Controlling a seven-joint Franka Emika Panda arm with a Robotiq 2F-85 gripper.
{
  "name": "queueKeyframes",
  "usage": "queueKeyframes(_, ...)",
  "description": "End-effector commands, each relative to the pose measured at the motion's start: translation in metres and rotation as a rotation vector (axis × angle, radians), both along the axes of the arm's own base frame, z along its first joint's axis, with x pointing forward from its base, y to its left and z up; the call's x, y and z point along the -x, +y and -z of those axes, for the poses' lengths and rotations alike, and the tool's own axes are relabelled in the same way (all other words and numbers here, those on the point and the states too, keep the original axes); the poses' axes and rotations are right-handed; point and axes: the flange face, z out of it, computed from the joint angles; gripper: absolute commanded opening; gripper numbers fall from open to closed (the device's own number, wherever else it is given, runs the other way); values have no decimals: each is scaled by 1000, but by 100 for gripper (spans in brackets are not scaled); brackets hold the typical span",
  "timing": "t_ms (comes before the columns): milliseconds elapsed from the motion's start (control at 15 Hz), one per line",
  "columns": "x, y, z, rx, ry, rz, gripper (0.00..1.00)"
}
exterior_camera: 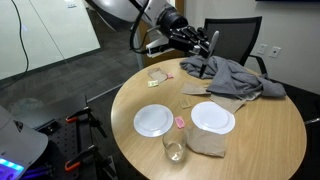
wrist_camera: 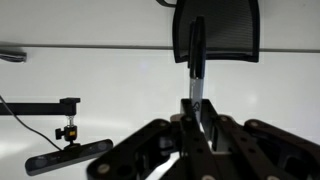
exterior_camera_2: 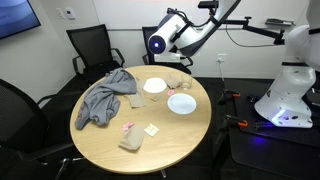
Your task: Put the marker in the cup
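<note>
Gripper (wrist_camera: 197,114): closed on the marker. The fingers rise from the bottom edge of the wrist view, and their bases are cut off by the frame.
Marker (wrist_camera: 196,55): upright between the fingers, dark at the top and paler where it is clamped. Its lower end is hidden inside the gripper.
Behind the marker: the black back of a chair (wrist_camera: 228,30), cut off by the top edge of the wrist view. The rest is bare pale wall.
Lower corner of the wrist view: a small camera (wrist_camera: 70,157) on a jointed mount, slightly blurred.
Gripper from outside: in an exterior view it hangs in the air (exterior_camera: 204,43) over the far edge of the table (exterior_camera: 270,130), above a grey cloth (exterior_camera: 232,78). There the marker is thin and dark but can be picked out.
Arm (exterior_camera_2: 178,33): white. From this side its bulk hides the fingers, so the grip cannot be read here.
Cup (exterior_camera: 174,148): clear glass, upright near the near edge of the table and well apart from the gripper. Its rim is hard to trace against the wood.
Plates: a white plate (exterior_camera: 153,120) and a second plate (exterior_camera: 212,117) stand either side of the cup, further in from the edge.
Pink object (exterior_camera: 179,122): between the plates, too small to identify.
Brown paper (exterior_camera: 205,142): partly under the second plate.
</note>
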Motion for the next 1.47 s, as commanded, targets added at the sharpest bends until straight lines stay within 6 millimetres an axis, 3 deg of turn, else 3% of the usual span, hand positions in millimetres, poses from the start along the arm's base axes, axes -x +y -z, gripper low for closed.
queueKeyframes(0,8,-12,9,27,6,76,3)
queueKeyframes(333,19,-25,28,23,40,152,3)
queueKeyframes(733,35,-23,58,14,48,214,3)
queueKeyframes(800,26,-25,54,2,63,182,14)
queueKeyframes(1200,30,-23,63,6,68,188,14)
queueKeyframes(1267,29,-25,60,13,56,199,3)
queueKeyframes(1400,32,-29,58,24,42,205,3)
